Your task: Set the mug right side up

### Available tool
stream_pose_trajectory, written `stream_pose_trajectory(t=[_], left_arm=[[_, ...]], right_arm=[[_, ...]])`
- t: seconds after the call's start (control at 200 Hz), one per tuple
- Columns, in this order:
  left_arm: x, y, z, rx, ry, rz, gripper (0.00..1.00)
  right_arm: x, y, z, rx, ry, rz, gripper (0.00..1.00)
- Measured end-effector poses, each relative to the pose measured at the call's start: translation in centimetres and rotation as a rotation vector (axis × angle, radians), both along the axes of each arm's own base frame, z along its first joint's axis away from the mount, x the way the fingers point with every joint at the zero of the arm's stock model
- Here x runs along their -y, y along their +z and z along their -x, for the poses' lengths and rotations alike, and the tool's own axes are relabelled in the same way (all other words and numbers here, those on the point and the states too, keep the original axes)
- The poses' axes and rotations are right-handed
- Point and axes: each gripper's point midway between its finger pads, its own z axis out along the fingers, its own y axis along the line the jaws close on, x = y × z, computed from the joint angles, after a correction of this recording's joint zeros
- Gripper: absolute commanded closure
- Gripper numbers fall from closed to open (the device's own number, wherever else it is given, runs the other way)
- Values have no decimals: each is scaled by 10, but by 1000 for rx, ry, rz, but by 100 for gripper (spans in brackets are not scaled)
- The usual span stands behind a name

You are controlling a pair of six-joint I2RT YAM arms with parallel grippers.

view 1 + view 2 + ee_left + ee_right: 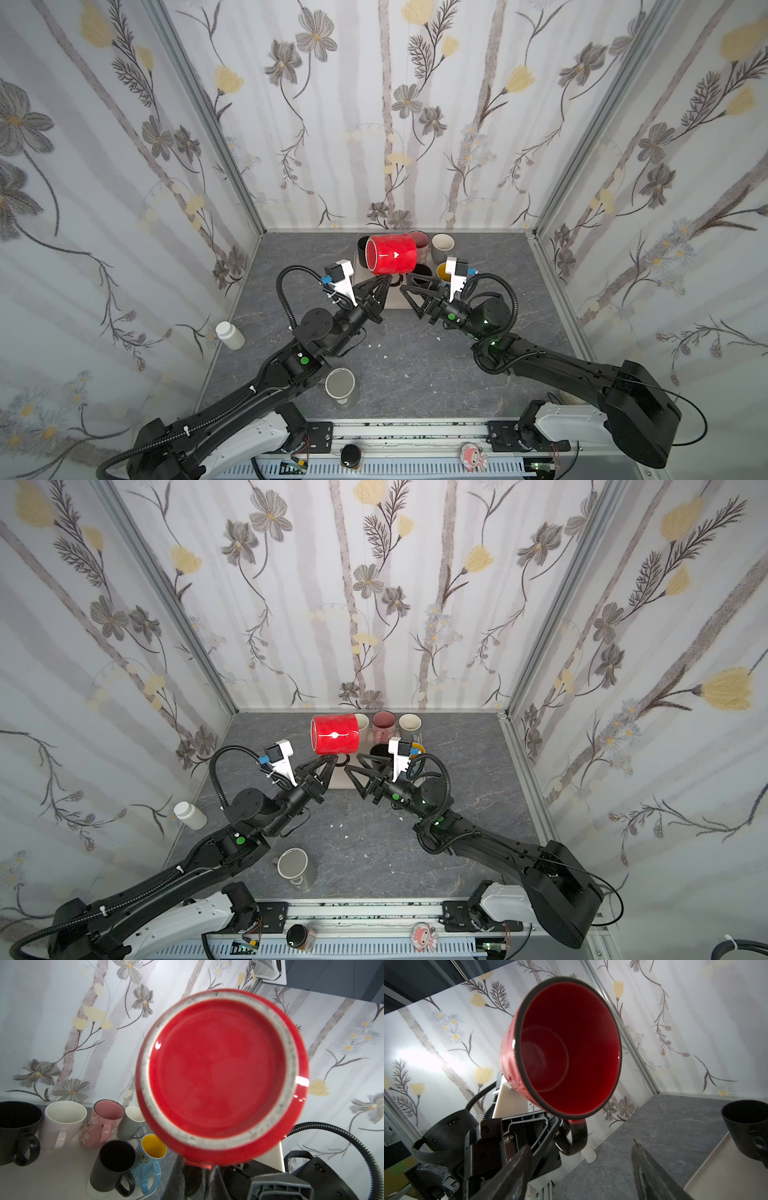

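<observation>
Both top views overhead, looking down, wrist views close, sharing the mug (218,1072) from opposite ends

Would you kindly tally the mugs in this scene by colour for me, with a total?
Red mug: 1
Black mugs: 2
White mug: 1
Pink mug: 1
Grey mugs: 2
Blue mug: 1
Total: 8 mugs

Bright, even light is filling both top views, casting only faint shadows; the wall (124,166) edges are bowing near the corners; a glare spot is gleaming on the red mug (392,253); in the left wrist view its base is looking soft; in the right wrist view a white patch is washing out the wall.
</observation>
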Motion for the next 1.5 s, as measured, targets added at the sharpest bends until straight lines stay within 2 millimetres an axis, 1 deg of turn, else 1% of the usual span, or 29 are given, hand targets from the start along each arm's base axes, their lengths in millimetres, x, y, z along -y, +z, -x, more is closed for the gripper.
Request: stream_pose_trajectory(t=[0.155,0.225,0.41,0.505,0.564,0.589,0.664,0.694,0.739,0.774,0.809,0.864,0.874,0.889,0.949,1.064,1.199,1.269,1.309,1.364,1.419,1.499], left_arm=[[3,4,5,12,-38,16,100],[5,5,7,16,-55,20,100],[8,10,10,24,-80,42,100],[9,11,11,27,-92,48,100],[10,12,12,29,-99,56,100],[10,13,12,30,-101,60,100],[10,14,11,22,-102,74,100],[10,13,11,20,-100,73,87],[10,13,11,14,-102,78,57],[10,13,11,17,-102,77,39],[9,12,10,16,-94,71,26],[5,13,10,14,-80,74,14],[4,12,10,13,-77,75,6],[3,12,10,13,-71,78,1],[-3,11,11,11,-50,83,0],[-16,1,11,-16,0,72,0],[-44,-12,13,-43,104,72,0],[-59,-21,13,-58,163,67,0],[-66,-25,12,-63,194,59,0],[-73,-29,12,-75,227,52,0],[-79,-33,12,-84,253,46,0],[-86,-37,12,-95,280,36,0]], right_arm=[[-3,14,8,25,60,-57,44],[-3,20,9,33,72,-80,47],[-7,24,11,34,101,-89,62],[-8,25,10,32,102,-91,76],[-8,24,8,24,95,-89,91],[-8,24,8,28,94,-85,100],[-8,24,7,20,89,-84,100],[-8,24,6,25,83,-80,100],[-7,24,7,20,82,-74,100],[-6,24,6,11,76,-70,100],[-5,25,6,-2,64,-64,100],[-2,23,4,-16,40,-44,100],[-1,23,4,-17,34,-40,100],[-1,23,3,-19,26,-33,100],[4,20,-3,-43,-23,-5,100],[15,12,-19,-91,-142,68,100],[23,3,-43,-143,-297,201,100],[20,-6,-54,-163,-386,292,100],[14,-16,-57,-171,-419,362,100],[3,-35,-61,-182,-445,471,100],[-7,-61,-67,-196,-468,596,100],[-14,-100,-77,-218,-510,762,100]])
